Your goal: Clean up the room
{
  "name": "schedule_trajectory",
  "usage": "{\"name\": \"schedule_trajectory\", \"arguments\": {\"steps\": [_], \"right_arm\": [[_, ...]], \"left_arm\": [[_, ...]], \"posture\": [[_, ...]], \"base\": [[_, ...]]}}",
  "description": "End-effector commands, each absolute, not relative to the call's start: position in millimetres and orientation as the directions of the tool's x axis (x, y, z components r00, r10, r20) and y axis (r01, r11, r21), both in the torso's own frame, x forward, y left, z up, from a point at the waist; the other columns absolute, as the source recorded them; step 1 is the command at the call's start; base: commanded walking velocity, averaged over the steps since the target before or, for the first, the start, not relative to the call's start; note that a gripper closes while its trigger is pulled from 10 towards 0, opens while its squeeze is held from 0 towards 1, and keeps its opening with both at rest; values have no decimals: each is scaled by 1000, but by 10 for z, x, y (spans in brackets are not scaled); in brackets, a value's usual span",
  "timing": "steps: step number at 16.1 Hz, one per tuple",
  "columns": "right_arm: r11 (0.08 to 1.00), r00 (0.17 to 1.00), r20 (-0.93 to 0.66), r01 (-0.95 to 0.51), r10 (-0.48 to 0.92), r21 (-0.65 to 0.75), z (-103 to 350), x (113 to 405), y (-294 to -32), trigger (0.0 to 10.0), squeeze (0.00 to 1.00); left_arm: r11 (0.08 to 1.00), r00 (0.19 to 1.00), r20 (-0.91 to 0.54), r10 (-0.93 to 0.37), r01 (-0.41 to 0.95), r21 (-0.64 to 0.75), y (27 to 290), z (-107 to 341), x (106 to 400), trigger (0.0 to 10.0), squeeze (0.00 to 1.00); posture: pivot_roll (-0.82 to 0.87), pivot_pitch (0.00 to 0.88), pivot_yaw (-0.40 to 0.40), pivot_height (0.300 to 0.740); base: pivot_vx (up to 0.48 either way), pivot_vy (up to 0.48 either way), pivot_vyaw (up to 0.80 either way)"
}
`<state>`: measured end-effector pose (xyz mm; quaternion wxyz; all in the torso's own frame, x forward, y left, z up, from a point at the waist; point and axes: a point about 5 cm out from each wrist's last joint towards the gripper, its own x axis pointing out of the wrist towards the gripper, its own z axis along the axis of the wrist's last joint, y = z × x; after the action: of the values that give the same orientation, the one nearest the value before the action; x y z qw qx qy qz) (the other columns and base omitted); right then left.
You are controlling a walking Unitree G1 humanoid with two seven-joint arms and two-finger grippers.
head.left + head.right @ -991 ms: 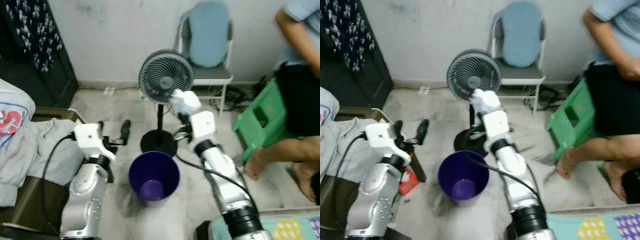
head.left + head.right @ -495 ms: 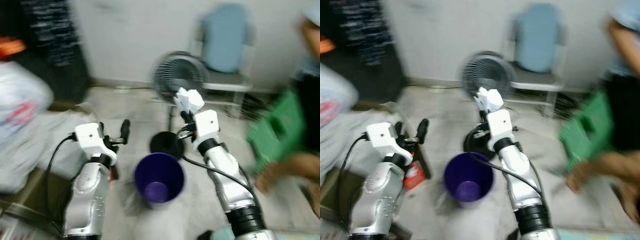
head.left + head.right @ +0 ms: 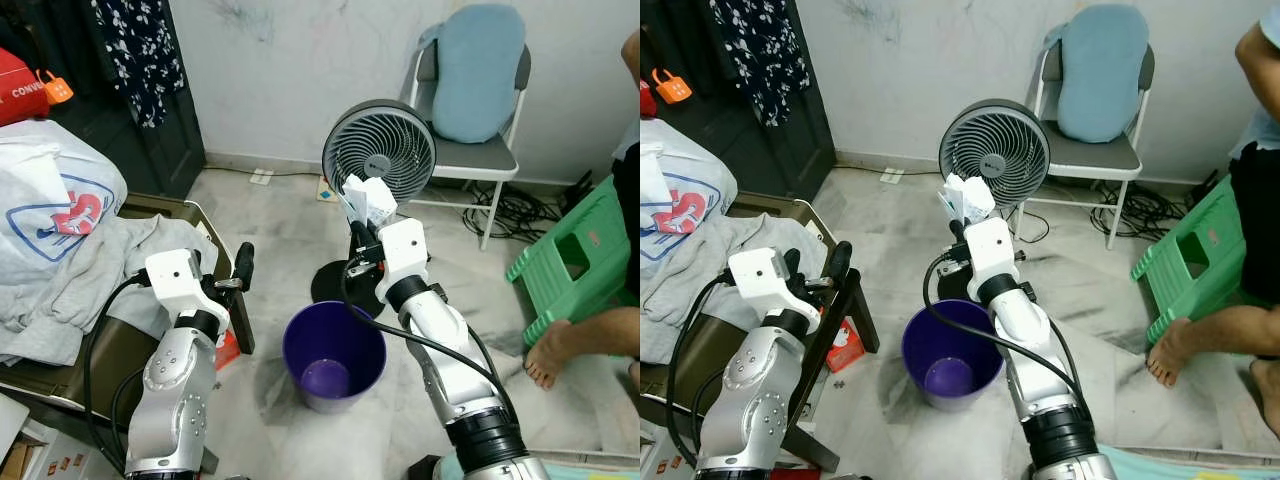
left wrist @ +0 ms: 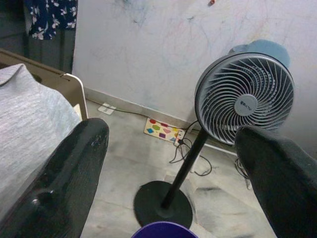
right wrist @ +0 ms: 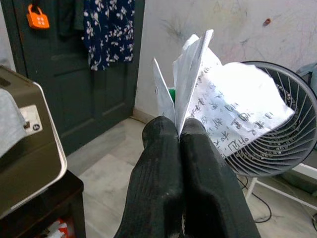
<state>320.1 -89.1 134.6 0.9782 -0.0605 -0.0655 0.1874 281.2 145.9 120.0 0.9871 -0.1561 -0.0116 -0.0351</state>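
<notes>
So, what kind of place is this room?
Probably a lived-in room of a home, perhaps a bedroom. A grey garment lies crumpled on an olive hard case, a dress hangs by the dark door, and a standing fan and a padded chair stand near the wall.

left gripper [image 4: 168, 163] jaws apart, right gripper [image 5: 179, 130] jaws clamped

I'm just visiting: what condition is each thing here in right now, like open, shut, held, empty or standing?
Right gripper: shut on the crumpled white printed paper, held up above the floor.
Left gripper: open, holding nothing.
Purple plastic bin: upright on the floor, nothing visible inside.
Grey pedestal fan: standing upright.
Green plastic stool: standing upright.
</notes>
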Motion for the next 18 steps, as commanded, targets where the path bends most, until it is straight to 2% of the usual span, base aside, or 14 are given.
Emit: {"name": "schedule_trajectory", "arguments": {"steps": [1,7,13,18], "right_arm": [[925,923,102,-356,371,-135,1332,3198,-897,10000,0],[923,922,102,-358,373,-140,1333,3205,-902,10000,0],[922,921,107,-360,375,-142,1342,3211,-893,10000,0],[921,920,108,-361,377,-145,1344,3217,-890,10000,0]], "left_arm": [[948,997,28,-72,77,-310,1453,1198,2817,10000,0],[948,997,30,-69,75,-310,1447,1201,2829,10000,0],[934,985,98,-144,168,-315,1368,1273,2798,10000,0],[930,980,115,-161,189,-315,1348,1287,2786,10000,0]], "posture": [[-65,71,-23,740],[-66,68,-24,740],[-67,59,-24,740],[-66,56,-25,740]], "base": [[0,326,0],[0,433,0],[0,0,0],[305,0,0]]}}
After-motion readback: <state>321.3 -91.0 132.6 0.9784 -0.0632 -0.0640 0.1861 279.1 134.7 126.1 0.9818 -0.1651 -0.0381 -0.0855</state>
